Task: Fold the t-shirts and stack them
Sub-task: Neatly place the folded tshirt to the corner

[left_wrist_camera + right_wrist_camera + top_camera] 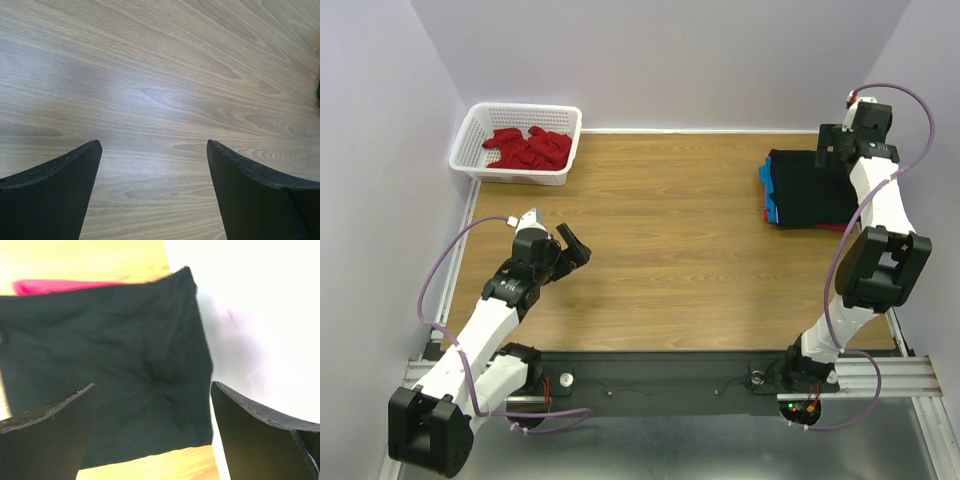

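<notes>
Nearest the bases, the left gripper [570, 245] hovers over the bare wooden counter [660, 250] on the left side. Its jaws stand wide apart with nothing between them, and the left wrist view shows only wood grain under its fingers [60, 185].

Farther back on the right, the right arm reaches out to the far right corner. The right gripper [832, 150] hangs over the stack of folded shirts there, jaws spread and holding nothing; in the right wrist view the cloth lies below the gap between them.

The black t-shirt [810, 190] lies folded on top of that stack, roughly square, with a few soft creases near its middle [125, 375]. The turquoise-blue t-shirt [766, 195] shows as a thin edge along the stack's left side. A strip of a red t-shirt [50, 286] sticks out from under the black one.

At the far left corner sits a white lattice basket [480, 115] with crumpled red shirts [530, 147] inside.
</notes>
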Controlling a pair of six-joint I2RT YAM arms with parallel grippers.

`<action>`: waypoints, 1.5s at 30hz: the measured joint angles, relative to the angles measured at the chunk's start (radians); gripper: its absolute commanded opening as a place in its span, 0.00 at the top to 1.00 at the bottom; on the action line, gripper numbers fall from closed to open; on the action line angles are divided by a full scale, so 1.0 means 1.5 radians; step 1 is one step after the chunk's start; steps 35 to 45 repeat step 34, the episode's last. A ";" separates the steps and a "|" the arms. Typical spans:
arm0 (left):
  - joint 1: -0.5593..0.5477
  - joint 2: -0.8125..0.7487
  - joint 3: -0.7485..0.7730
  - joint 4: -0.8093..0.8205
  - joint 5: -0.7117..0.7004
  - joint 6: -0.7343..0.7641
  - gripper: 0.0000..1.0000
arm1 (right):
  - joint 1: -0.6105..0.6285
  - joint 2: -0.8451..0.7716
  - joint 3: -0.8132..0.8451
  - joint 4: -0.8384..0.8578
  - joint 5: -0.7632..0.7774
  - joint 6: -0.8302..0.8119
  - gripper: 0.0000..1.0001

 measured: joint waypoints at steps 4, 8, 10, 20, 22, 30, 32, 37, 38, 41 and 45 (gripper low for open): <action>0.000 0.000 0.000 0.000 0.000 0.000 0.01 | 0.000 -0.037 0.000 -0.002 -0.039 0.055 0.00; 0.000 0.000 0.002 -0.006 0.000 0.000 0.01 | 0.000 -0.113 -0.028 0.003 -0.104 0.146 0.00; 0.000 0.000 0.006 -0.012 0.000 0.000 0.02 | 0.000 -0.161 -0.058 0.006 -0.157 0.198 0.00; 0.000 -0.038 0.036 -0.029 -0.009 -0.004 0.01 | 0.000 -0.391 -0.375 0.011 -0.297 0.383 0.00; 0.000 -0.047 0.036 -0.034 -0.016 -0.009 0.01 | 0.000 -0.433 -0.445 0.007 -0.313 0.401 0.00; 0.000 -0.067 0.036 -0.038 -0.034 -0.029 0.01 | 0.000 -0.592 -0.589 -0.008 -0.303 0.445 0.00; 0.000 -0.067 0.033 -0.038 -0.035 -0.036 0.02 | 0.000 -0.622 -0.592 -0.006 -0.294 0.447 0.00; 0.000 -0.067 0.026 -0.038 -0.035 -0.040 0.02 | 0.000 -0.663 -0.592 -0.002 -0.283 0.447 0.00; 0.000 -0.067 0.026 -0.038 -0.035 -0.040 0.02 | 0.000 -0.663 -0.592 -0.002 -0.283 0.447 0.00; 0.000 -0.067 0.026 -0.038 -0.035 -0.040 0.02 | 0.000 -0.663 -0.592 -0.002 -0.283 0.447 0.00; 0.000 -0.067 0.026 -0.038 -0.035 -0.040 0.02 | 0.000 -0.663 -0.592 -0.002 -0.283 0.447 0.00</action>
